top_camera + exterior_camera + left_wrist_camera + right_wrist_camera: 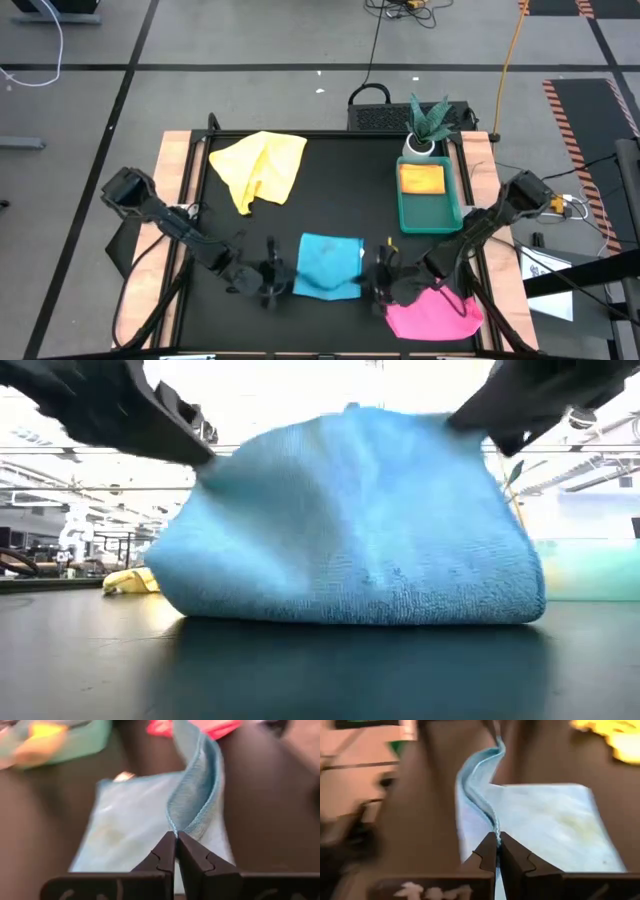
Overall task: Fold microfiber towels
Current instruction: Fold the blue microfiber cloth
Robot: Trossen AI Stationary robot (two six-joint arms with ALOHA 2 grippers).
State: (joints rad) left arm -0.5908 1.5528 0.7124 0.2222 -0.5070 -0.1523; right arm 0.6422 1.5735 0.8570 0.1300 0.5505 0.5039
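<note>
Both grippers, left point(176, 836) and right point(497, 837), pinched shut on blue towel point(328, 264) edge, raised fold humped in low view, overhead adds yellow towel point(262, 167), pink towel point(436, 315).

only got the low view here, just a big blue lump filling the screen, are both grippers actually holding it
Observer: Yes. The left gripper is shut on the edge of the light blue towel, as its wrist view shows.
Operator: and the right one
Observer: The right gripper is shut on the other end of the same edge, pinching it into a raised ridge.
Operator: where are the other towels
Observer: From above, a pink towel lies crumpled under the right arm, and a yellow towel lies unfolded at the far left of the table.
Operator: anything already folded
Observer: One yellow folded towel sits in the green tray at the far right.
</note>
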